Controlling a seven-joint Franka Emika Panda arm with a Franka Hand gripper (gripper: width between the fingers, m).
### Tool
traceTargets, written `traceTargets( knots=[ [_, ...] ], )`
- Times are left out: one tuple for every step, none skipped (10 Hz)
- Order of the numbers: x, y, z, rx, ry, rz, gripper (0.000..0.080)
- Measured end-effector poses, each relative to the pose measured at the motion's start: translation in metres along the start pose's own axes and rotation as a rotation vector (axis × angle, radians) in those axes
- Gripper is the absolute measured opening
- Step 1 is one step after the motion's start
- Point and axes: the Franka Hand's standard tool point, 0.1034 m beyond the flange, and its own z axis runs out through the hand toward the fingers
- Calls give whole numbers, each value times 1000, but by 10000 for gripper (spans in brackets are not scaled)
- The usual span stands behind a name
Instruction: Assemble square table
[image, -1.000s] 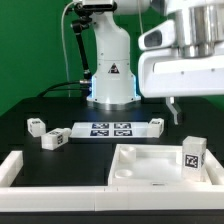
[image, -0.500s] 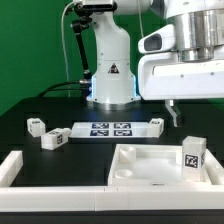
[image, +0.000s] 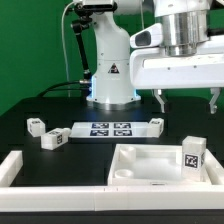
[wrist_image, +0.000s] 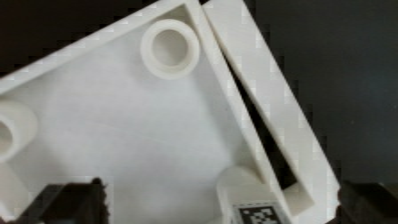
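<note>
The square table top (image: 140, 168) lies upside down at the front, showing its hollow rimmed underside. One tagged leg (image: 193, 153) stands upright in its corner on the exterior view's right. Three more legs lie on the table: two on the exterior view's left (image: 36, 125) (image: 54, 139) and one (image: 156, 123) beside the marker board. My gripper (image: 187, 100) hangs open and empty above the standing leg, well clear of it. The wrist view shows the slab (wrist_image: 125, 130), a round corner socket (wrist_image: 169, 48), the tagged leg (wrist_image: 254, 197) and my dark fingertips (wrist_image: 71, 203) on either side.
The marker board (image: 108, 129) lies in front of the robot base (image: 112, 75). Long low white rails run along the front (image: 55, 192) and the exterior view's left (image: 12, 168). One rail edge (wrist_image: 267, 100) shows beside the slab in the wrist view.
The hand has moved left in the exterior view, so both fingers now show spread wide apart where one showed before. The hand sits at the same height. The parts have not moved.
</note>
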Motion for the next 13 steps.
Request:
traceTargets(
  knots=[
    [0,0,1,-1,-1,-5,649],
    [0,1,1,-1,-2,-4,649],
    [-1,3,1,-9,-22,-9,649],
    [-1,4,2,-10,-22,-8,649],
    [-17,22,11,-47,-98,-14,649],
    [-45,58,14,-118,-338,3,649],
    [-47,75,16,-118,-412,32,649],
    [-61,93,22,-115,-486,35,649],
    [-67,99,20,-135,-587,49,649],
    [-62,100,20,-149,-677,54,649],
    [-59,102,24,-159,-728,63,649],
    [-62,103,28,-162,-752,73,649],
    [-84,100,41,-149,-754,84,649]
  ],
)
